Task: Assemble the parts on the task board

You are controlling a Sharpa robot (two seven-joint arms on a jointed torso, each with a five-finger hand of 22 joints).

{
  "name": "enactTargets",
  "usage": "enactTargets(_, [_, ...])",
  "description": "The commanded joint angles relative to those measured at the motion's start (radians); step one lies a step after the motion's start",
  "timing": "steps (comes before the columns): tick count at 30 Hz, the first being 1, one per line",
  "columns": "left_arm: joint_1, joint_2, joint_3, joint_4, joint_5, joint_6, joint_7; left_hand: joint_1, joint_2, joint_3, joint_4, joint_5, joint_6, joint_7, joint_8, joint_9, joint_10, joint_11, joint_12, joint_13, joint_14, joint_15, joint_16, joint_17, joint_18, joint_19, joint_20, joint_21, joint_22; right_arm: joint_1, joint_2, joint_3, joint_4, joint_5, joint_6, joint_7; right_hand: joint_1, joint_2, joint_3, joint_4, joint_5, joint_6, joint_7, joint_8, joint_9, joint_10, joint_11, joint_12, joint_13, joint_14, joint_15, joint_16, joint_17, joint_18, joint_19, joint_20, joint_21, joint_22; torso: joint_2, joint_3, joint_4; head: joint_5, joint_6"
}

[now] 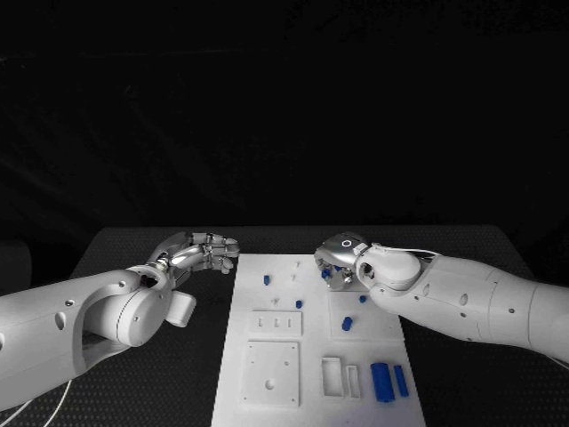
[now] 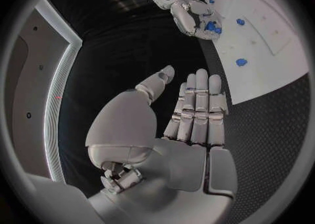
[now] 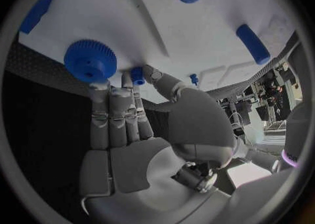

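**Right hand pinched a blue peg over the board**

The left silver hand [image 1: 205, 251] hovered released, fingers straight, beside the white rectangular task board [image 1: 270, 374]. The right silver hand [image 1: 341, 260] pinched a small blue peg [image 3: 137, 75] beside the round blue toothed gear [image 3: 90, 60].

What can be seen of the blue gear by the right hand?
The blue gear is a round, toothed wheel, plastic by its look, with a small hole in its centre. It lies flat on the white task board near the board's edge. The right hand reaches to it, fingertips at its rim; a firm grip cannot be told.
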Motion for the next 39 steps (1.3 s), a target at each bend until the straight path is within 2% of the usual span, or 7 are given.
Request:
enactTargets(1, [0.002, 0.002, 0.001, 0.0, -0.004, 0.017, 0.003, -0.01, 0.0, 0.003, -0.003, 0.001, 0.0, 0.007, -0.006, -0.002, 0.002, 0.008, -0.005, -0.001, -0.001, 0.001, -0.007, 0.001, 0.01, -0.007, -0.002, 0.006, 0.022, -0.011, 0.002, -0.007, 0.001, -0.034, 0.026, -0.012, 0.005, 0.018, 0.005, -0.008, -0.002, 0.027, -0.015, 0.013, 0.014, 0.024, -0.006, 0.008, 0.01, -0.02, -0.029, 0.005, -0.002, 0.07, -0.003, -0.011, 0.008, 0.023, 0.003, 0.0002, 0.0008, -0.001, 0.002])
enactTargets(5, [0.002, 0.002, 0.001, 0.0, -0.004, 0.016, 0.003, -0.01, 0.0, 0.003, -0.003, 0.001, 0.0, 0.007, -0.006, -0.002, 0.002, 0.008, -0.005, -0.001, -0.001, 0.001, -0.007, 0.001, 0.01, -0.007, -0.002, 0.007, 0.022, -0.011, 0.001, -0.007, 0.005, -0.047, -0.005, -0.031, 0.005, 0.022, 0.009, -0.016, -0.002, 0.036, -0.019, 0.018, 0.02, 0.036, -0.011, 0.01, 0.016, -0.022, -0.034, 0.009, -0.004, 0.07, -0.004, -0.015, 0.014, 0.022, 0.005, 0.0012, -0.0001, -0.001, 0.004])
enactTargets(11, [0.002, 0.004, 0.001, -0.001, -0.004, 0.017, 0.001, -0.01, -0.001, 0.004, -0.004, 0.001, 0.0, 0.007, -0.006, -0.002, 0.002, 0.008, -0.006, -0.001, -0.001, 0.001, -0.007, 0.002, 0.011, -0.008, -0.002, 0.007, 0.022, -0.011, -0.006, -0.006, 0.041, -0.075, -0.079, -0.08, 0.005, 0.021, 0.013, -0.02, -0.002, 0.042, -0.022, 0.021, 0.025, 0.043, -0.014, 0.011, 0.02, -0.023, -0.037, 0.012, -0.007, 0.07, -0.005, -0.018, 0.018, 0.021, 0.007, 0.0009, -0.0001, -0.001, 0.013])
enactTargets(16, [0.002, 0.004, 0.001, -0.002, -0.004, 0.016, 0.0, -0.011, -0.001, 0.004, -0.004, 0.001, 0.0, 0.007, -0.007, -0.002, 0.002, 0.008, -0.007, -0.001, -0.001, 0.001, -0.007, 0.002, 0.011, -0.008, -0.002, 0.008, 0.022, -0.011, -0.002, 0.006, 0.07, -0.105, -0.126, -0.127, 0.005, 0.015, 0.018, -0.023, -0.002, 0.047, -0.024, 0.023, 0.028, 0.049, -0.016, 0.011, 0.023, -0.025, -0.039, 0.013, -0.009, 0.07, -0.007, -0.02, 0.021, 0.021, 0.009, 0.0014, -0.0007, 0.0, 0.021])
enactTargets(21, [0.002, 0.008, 0.001, -0.004, -0.004, 0.017, -0.001, -0.011, -0.002, 0.005, -0.005, 0.001, 0.0, 0.007, -0.007, -0.002, 0.001, 0.008, -0.008, -0.001, -0.001, 0.001, -0.008, 0.003, 0.011, -0.008, -0.002, 0.008, 0.022, -0.011, 0.02, 0.013, 0.073, -0.129, -0.143, -0.161, 0.006, 0.01, 0.023, -0.023, -0.002, 0.051, -0.026, 0.024, 0.031, 0.053, -0.018, 0.01, 0.025, -0.025, -0.04, 0.013, -0.011, 0.07, -0.007, -0.021, 0.023, 0.02, 0.011, 0.0016, 0.0006, 0.001, 0.026])
enactTargets(31, [0.002, 0.015, 0.001, -0.008, -0.004, 0.018, -0.002, -0.012, -0.002, 0.005, -0.005, 0.001, -0.001, 0.008, -0.008, -0.002, 0.001, 0.009, -0.01, -0.001, -0.001, 0.001, -0.008, 0.003, 0.011, -0.009, -0.002, 0.009, 0.022, -0.011, 0.07, 0.015, 0.052, -0.164, -0.176, -0.203, 0.007, 0.002, 0.032, -0.021, -0.002, 0.055, -0.027, 0.024, 0.033, 0.056, -0.018, 0.008, 0.027, -0.026, -0.041, 0.014, -0.015, 0.07, -0.009, -0.022, 0.025, 0.019, 0.014, 0.0018, 0.0012, 0.002, 0.036])
enactTargets(39, [0.002, 0.025, 0.001, -0.014, -0.004, 0.02, -0.003, -0.013, -0.002, 0.006, -0.005, 0.001, -0.001, 0.008, -0.009, -0.002, 0.001, 0.009, -0.011, -0.001, -0.002, 0.001, -0.009, 0.004, 0.011, -0.009, -0.002, 0.009, 0.022, -0.011, 0.101, 0.016, 0.017, -0.17, -0.172, -0.201, 0.008, -0.002, 0.038, -0.019, -0.002, 0.056, -0.028, 0.023, 0.034, 0.057, -0.019, 0.006, 0.028, -0.026, -0.041, 0.015, -0.017, 0.07, -0.01, -0.022, 0.025, 0.019, 0.016, 0.0003, 0.005, 0.003, 0.038])
